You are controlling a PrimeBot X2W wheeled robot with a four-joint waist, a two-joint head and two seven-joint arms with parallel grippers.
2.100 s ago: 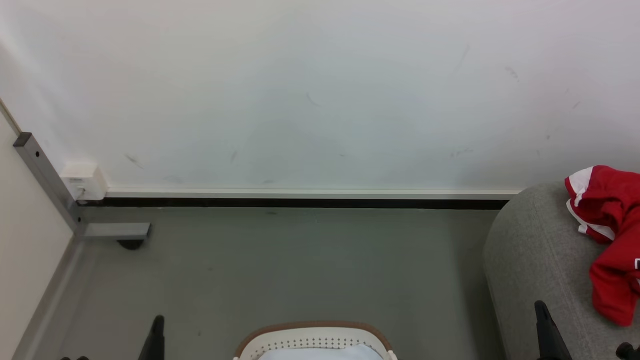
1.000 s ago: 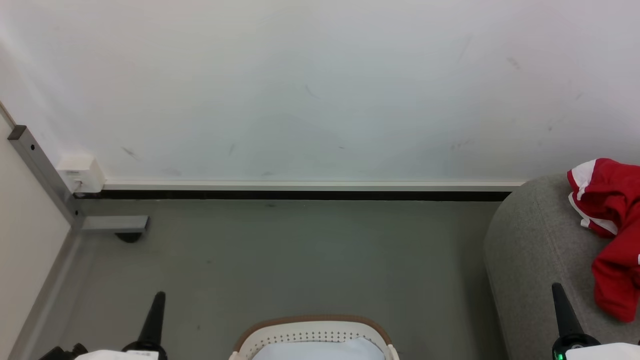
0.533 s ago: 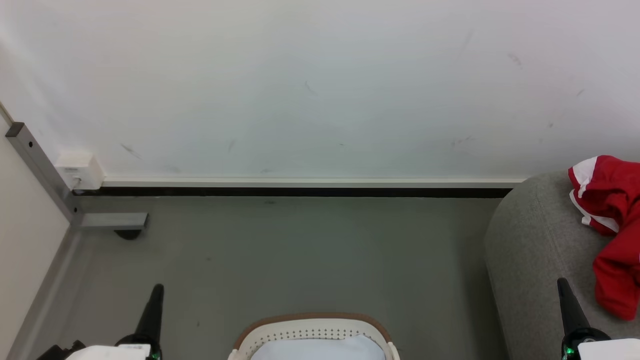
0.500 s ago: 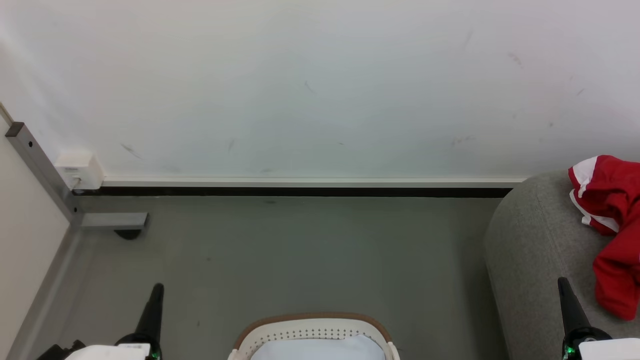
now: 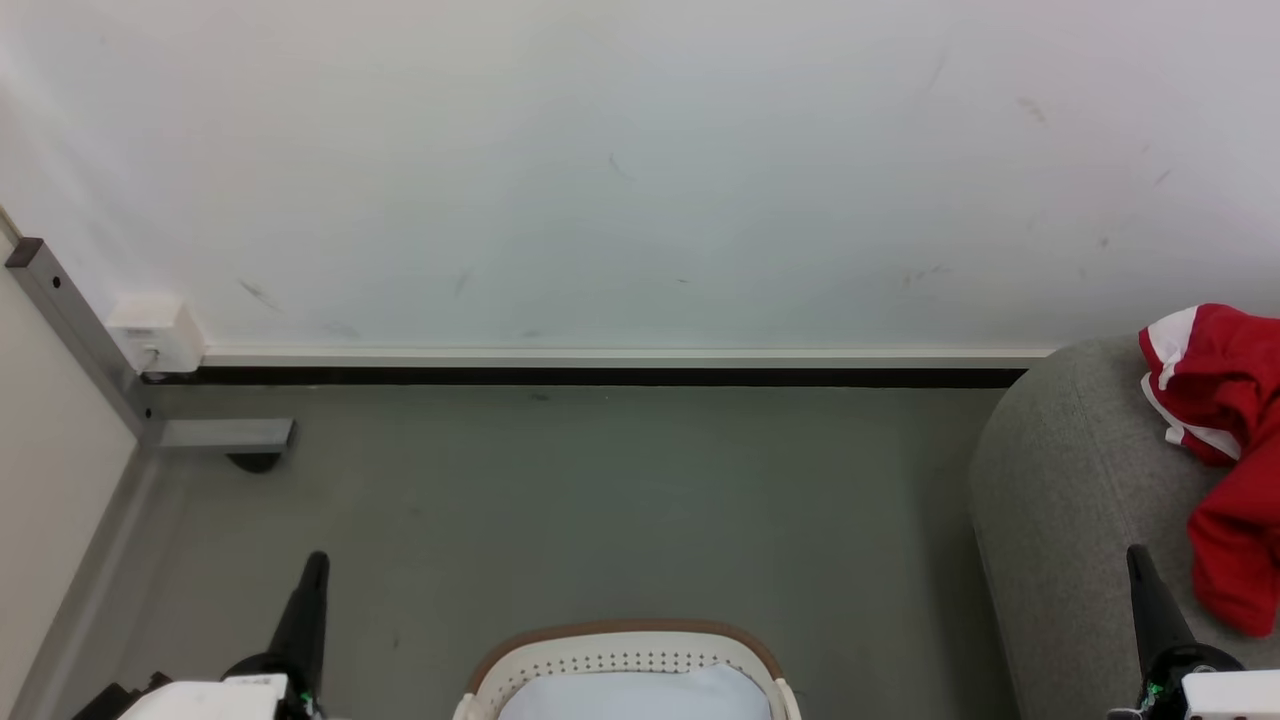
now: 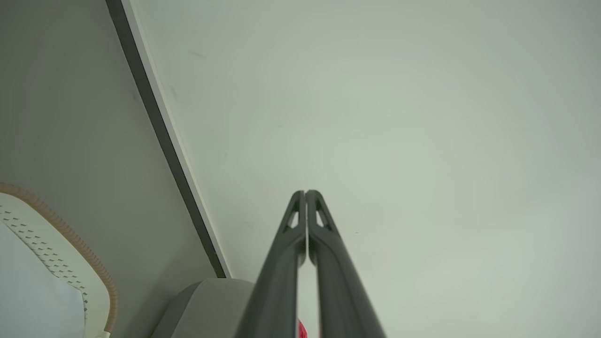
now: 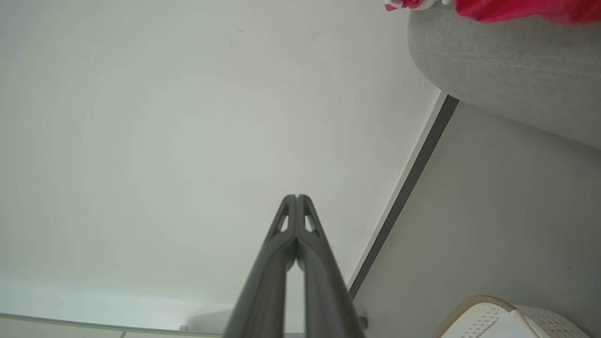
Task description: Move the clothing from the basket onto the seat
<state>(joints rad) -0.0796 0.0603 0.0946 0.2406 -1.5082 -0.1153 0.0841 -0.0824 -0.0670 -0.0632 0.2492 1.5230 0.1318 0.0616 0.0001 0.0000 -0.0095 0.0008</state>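
Both have come up a bit: the left gripper (image 5: 316, 562) and right gripper (image 5: 1136, 553), each squeezed tight and holding nothing. The red jersey with white stripes (image 5: 1225, 440) lies on the big grey soft seat (image 5: 1070, 480), just right of the right gripper, its long side running toward the wall (image 5: 640, 180). The white plastic basket with a brown rim (image 5: 620, 650) holds a pale cloth (image 5: 620, 697).

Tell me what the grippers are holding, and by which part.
Nothing. Left gripper and right gripper are shut empty; the jersey lies on the seat.

One basket (image 5: 625, 633), one red jersey (image 5: 1232, 385), one pale cloth (image 5: 630, 696), one seat (image 5: 1070, 500), two hands (image 5: 317, 562) (image 5: 1136, 556).
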